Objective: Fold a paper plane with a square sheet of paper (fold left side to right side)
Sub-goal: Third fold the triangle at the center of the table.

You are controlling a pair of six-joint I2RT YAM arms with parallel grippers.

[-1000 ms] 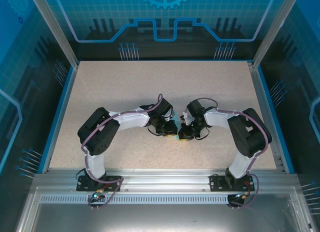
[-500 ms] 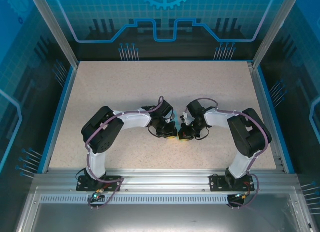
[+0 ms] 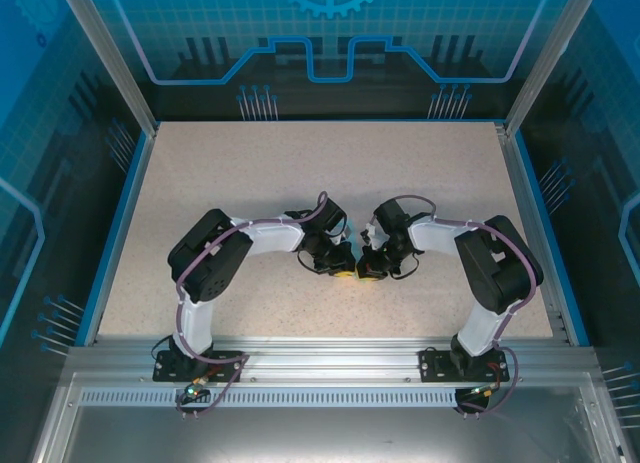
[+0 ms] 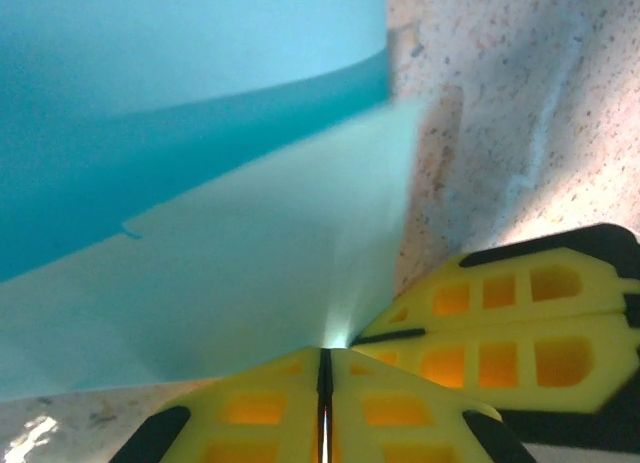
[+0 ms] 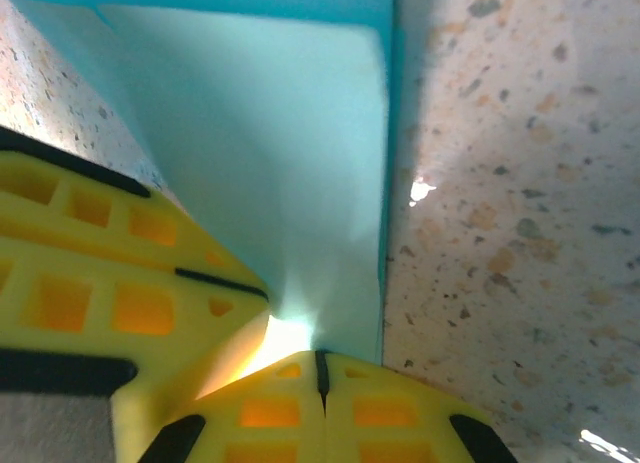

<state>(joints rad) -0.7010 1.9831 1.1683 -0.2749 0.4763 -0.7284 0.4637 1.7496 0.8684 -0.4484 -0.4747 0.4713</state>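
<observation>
The square sheet of paper (image 4: 200, 273) looked thin, smooth and matt. The desk (image 5: 500, 183) had a speckled, stone-like, faintly glossy top. Both the left gripper (image 4: 325, 355) and the right gripper (image 5: 320, 361) wore matt yellow moulded plastic. The rail (image 3: 320, 358) at the lower edge was brushed metal.

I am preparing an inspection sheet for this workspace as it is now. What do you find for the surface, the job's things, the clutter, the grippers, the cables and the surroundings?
Surface: speckled beige table, flat.
Job's things: square sheet of paper, light blue, curved over with two layers showing; not yet a plane.
Clutter: nothing seen.
Grippers: left gripper and right gripper are both shut on the sheet, close beside each other.
Cables: purple cables run along both arms and loop at the wrists.
Surroundings: blue panels around the table; metal rail at the near edge.
</observation>
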